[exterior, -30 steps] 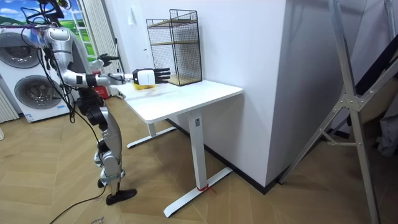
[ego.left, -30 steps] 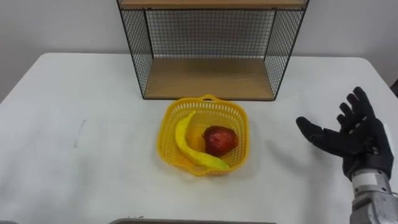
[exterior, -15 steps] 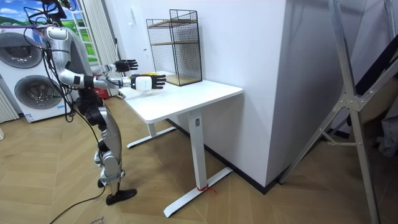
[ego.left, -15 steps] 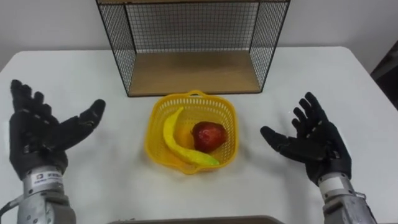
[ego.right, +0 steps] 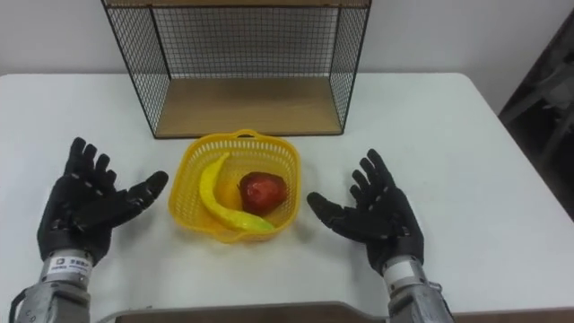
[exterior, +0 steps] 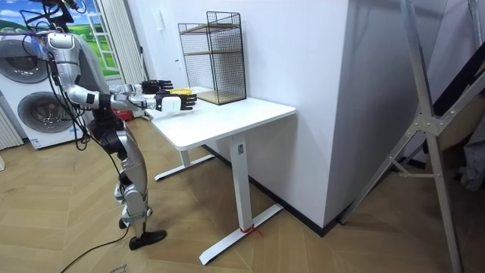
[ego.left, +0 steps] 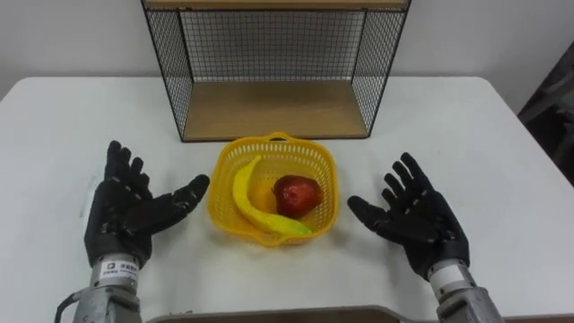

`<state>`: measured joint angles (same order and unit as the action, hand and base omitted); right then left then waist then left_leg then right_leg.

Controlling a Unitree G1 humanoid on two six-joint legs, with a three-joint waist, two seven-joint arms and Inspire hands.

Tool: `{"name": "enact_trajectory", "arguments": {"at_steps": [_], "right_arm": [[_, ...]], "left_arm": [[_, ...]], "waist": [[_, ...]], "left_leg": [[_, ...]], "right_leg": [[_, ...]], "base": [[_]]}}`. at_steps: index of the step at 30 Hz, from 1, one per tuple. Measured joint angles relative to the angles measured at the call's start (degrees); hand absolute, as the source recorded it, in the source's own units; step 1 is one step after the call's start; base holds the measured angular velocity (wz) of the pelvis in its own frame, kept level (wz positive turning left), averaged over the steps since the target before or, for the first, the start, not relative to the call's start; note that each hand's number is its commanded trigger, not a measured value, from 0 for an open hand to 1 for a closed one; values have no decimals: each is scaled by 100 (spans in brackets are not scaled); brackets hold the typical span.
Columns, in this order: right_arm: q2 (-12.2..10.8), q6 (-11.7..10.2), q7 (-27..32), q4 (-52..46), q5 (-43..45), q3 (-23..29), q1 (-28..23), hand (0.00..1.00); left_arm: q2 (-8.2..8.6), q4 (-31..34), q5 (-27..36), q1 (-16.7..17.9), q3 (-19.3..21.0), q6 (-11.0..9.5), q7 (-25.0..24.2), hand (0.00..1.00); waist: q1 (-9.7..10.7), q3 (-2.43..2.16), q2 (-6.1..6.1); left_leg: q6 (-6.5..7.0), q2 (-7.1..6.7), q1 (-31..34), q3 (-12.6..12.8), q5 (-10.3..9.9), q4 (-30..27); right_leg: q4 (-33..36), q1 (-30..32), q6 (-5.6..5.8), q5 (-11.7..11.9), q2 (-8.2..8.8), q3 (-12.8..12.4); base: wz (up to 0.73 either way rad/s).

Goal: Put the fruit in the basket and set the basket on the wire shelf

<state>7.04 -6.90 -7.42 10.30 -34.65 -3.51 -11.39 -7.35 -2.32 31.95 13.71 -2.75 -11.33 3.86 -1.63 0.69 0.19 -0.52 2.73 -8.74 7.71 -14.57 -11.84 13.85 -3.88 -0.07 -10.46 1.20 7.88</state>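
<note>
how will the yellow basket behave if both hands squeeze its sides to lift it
The basket is thin plastic lattice, so its walls will probably flex when squeezed. Its load, a banana and a red fruit, looks light. The round fruit may roll if the basket tilts.

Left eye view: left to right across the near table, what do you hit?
left robot hand → yellow basket, holding banana then red apple → right robot hand

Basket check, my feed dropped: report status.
Left hand and right hand open, either side of basket, not touching. Banana and apple inside. Nothing between basket and wire shelf.
</note>
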Motion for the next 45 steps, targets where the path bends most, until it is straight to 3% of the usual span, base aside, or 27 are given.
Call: {"name": "enact_trajectory", "arguments": {"at_steps": [8,21,29,37,45], "right_arm": [[-12,-3,-42,-6,-410,-218,121,0],[-65,-8,-222,-5,-568,-432,250,0],[-59,-8,-469,-5,-580,-579,253,0],[-48,-7,-544,-5,-571,-663,257,0],[-83,12,-641,39,-540,-904,398,0]], "left_arm": [[16,-345,0,-9,-302,9,-257,0],[17,-406,-7,-20,-321,57,-453,0],[13,-405,-10,-30,-499,62,-526,0],[12,-406,-6,-53,-643,234,-692,0],[11,-442,-3,-113,-950,276,-739,0]], "waist": [[15,4,18],[23,33,27],[17,24,35],[20,21,36],[158,58,-45]], "left_leg": [[0,22,97,20,1,-47],[-2,42,108,19,0,-85],[-3,42,143,19,-1,-82],[-3,43,119,15,-1,-86],[-3,33,130,16,0,-102]], "right_leg": [[36,111,-10,5,-21,-12],[22,99,-31,21,-31,11],[-15,96,-32,26,-36,22],[-2,94,-34,30,-34,20],[31,99,-28,21,-21,14]], "base": [[-1],[0],[0],[0],[0]]}}
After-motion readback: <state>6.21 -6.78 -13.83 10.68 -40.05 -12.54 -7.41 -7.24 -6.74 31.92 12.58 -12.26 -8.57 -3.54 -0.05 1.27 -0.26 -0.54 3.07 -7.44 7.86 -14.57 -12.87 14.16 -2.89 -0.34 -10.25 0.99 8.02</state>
